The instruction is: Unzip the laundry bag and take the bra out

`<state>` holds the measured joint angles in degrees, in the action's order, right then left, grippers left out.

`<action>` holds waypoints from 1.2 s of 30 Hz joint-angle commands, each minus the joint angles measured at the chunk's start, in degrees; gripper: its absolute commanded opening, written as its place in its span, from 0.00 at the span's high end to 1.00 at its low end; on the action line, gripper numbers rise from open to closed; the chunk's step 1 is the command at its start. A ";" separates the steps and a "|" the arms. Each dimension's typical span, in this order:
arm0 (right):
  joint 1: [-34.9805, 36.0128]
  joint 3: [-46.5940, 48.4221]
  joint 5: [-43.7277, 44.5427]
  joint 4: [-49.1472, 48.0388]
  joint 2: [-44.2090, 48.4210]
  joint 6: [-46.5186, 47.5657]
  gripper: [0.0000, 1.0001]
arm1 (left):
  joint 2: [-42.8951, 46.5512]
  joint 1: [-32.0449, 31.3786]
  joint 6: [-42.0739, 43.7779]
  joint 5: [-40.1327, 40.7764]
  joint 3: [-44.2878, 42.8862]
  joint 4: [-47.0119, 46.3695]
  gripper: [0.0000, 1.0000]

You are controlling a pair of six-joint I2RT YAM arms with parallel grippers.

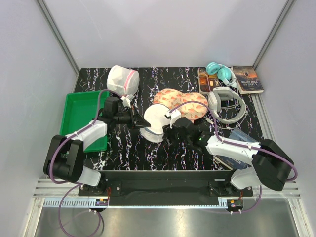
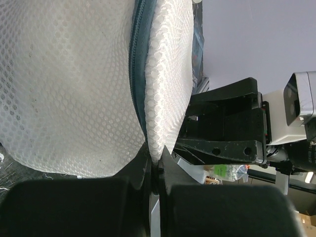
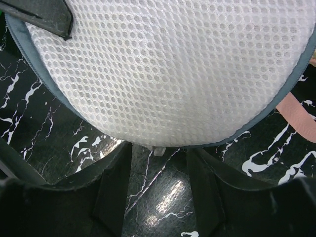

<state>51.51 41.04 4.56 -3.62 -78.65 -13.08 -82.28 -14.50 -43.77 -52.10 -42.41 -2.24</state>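
The laundry bag (image 1: 157, 120), a round white mesh dome with a grey zip band, is held up over mid-table. My left gripper (image 1: 140, 123) is shut on its left edge. In the left wrist view the jaws (image 2: 157, 159) pinch the mesh next to the grey zip (image 2: 137, 74). My right gripper (image 1: 171, 132) is open at the bag's near right side. In the right wrist view the bag (image 3: 168, 69) fills the top, and a small white zip tab (image 3: 159, 150) hangs at its rim between my open fingers (image 3: 113, 187), untouched. The bra is hidden.
A white mesh pouch with pink trim (image 1: 122, 81) sits at the back left and a green tray (image 1: 74, 116) at the left. A pink-orange floral two-cup item (image 1: 182, 102) lies just behind the bag. White headphones (image 1: 226, 104), teal headphones (image 1: 220, 73) and a book (image 1: 247, 79) are at the right.
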 commanded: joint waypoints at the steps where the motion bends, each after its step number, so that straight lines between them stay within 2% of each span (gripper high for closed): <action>1: 0.44 2.82 3.00 -2.62 1.22 1.04 0.44 | 2.12 0.35 0.00 -1.87 -1.18 -1.89 1.00; 6: 0.35 3.00 3.70 -4.38 0.61 1.13 0.47 | 2.47 0.35 -0.18 -2.13 -0.65 -2.33 1.00; 10: 0.44 3.00 4.23 -6.05 0.26 1.48 0.55 | 2.65 0.35 -0.26 -2.31 0.22 -2.77 1.00; 18: 0.44 3.17 7.83 -5.00 0.16 1.48 0.99 | 2.13 0.35 -0.62 -2.57 0.67 -4.17 1.00; 23: 0.35 2.91 7.05 -2.63 2.18 2.27 1.00 | 1.42 0.44 0.61 -1.53 -0.12 -3.39 1.00; 24: 0.44 2.82 6.44 -1.49 2.62 2.18 1.00 | 1.60 0.44 1.83 -0.47 -0.65 -0.17 0.97; 25: 0.44 2.91 5.73 -0.96 2.97 2.27 1.00 | 2.12 0.44 5.24 0.84 -2.22 2.04 0.75; 26: 0.44 3.00 3.99 -0.34 3.67 2.18 1.00 | 2.65 0.44 7.01 4.08 -3.02 4.67 0.59; 27: 0.44 3.26 2.84 1.23 3.68 1.75 1.00 | 3.35 0.44 8.94 5.93 -4.42 9.49 0.46; 29: 0.44 4.40 -0.14 3.08 3.51 1.31 1.00 | 6.24 0.35 13.78 11.98 -5.66 13.38 0.28; 31: 0.44 5.36 -2.09 5.98 3.24 0.43 1.00 | 10.27 0.00 17.99 19.61 -7.24 18.22 0.24; 34: 0.35 6.16 -5.86 7.39 2.71 -0.71 1.00 | 16.42 -2.28 22.13 30.86 -8.74 21.49 0.23; 36: 0.44 6.86 -7.63 8.27 2.10 -1.42 1.00 | 19.34 -6.66 23.98 35.46 -8.91 21.31 0.23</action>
<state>51.66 44.56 2.59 1.96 -76.75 -12.67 -70.39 -15.94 -28.10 -31.90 -47.70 15.86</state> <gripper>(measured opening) 0.012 0.762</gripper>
